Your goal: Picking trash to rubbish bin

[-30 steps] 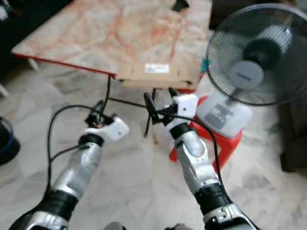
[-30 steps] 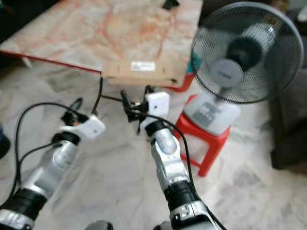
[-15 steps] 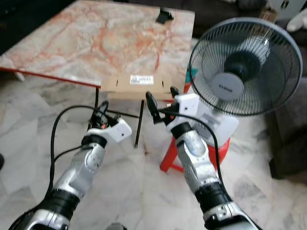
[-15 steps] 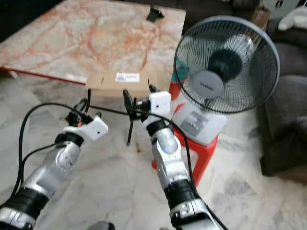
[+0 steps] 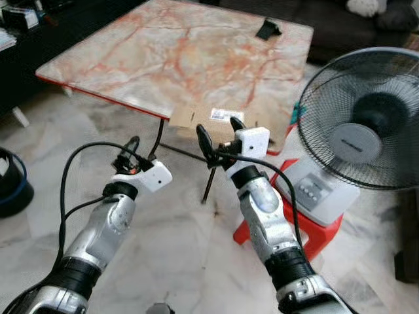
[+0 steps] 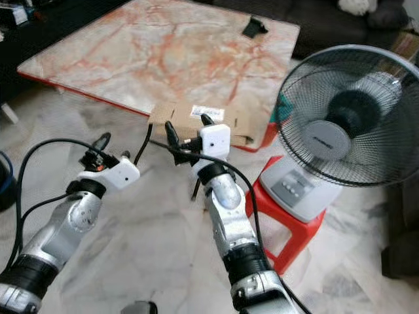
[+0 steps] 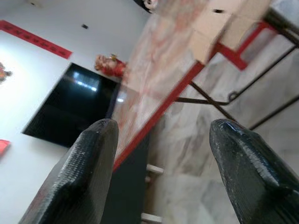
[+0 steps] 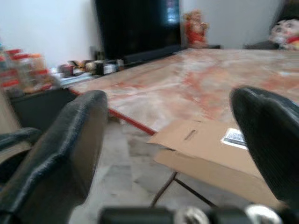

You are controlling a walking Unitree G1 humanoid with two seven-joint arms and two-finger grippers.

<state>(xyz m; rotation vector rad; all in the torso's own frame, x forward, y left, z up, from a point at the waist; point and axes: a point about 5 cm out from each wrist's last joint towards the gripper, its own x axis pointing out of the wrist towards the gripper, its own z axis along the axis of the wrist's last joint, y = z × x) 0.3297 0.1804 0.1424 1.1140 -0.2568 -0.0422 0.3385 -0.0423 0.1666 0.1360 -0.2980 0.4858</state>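
A flattened brown cardboard piece (image 5: pixel 185 118) with a white label lies on the near edge of the marble table (image 5: pixel 163 59) and overhangs it. My right gripper (image 5: pixel 217 125) is raised just in front of the cardboard, open, with nothing between its fingers (image 8: pixel 70 140). The right wrist view looks across at the cardboard (image 8: pixel 201 140). My left gripper (image 5: pixel 129 152) is held lower and to the left, near the table's black leg, also open and holding nothing. A dark round container with a blue rim (image 5: pixel 10 190) sits on the floor at the far left.
A standing fan (image 5: pixel 366 124) rests on a red plastic stool (image 5: pixel 314 229) close to my right arm. A small black object (image 5: pixel 268 29) lies at the table's far side. Black table legs (image 5: pixel 209 176) cross under the top. Marble floor spreads in front.
The camera has swung, so the fan now sits further right in the picture and the dark container has come into view at the left. Both arms keep their raised pose, grippers still open.
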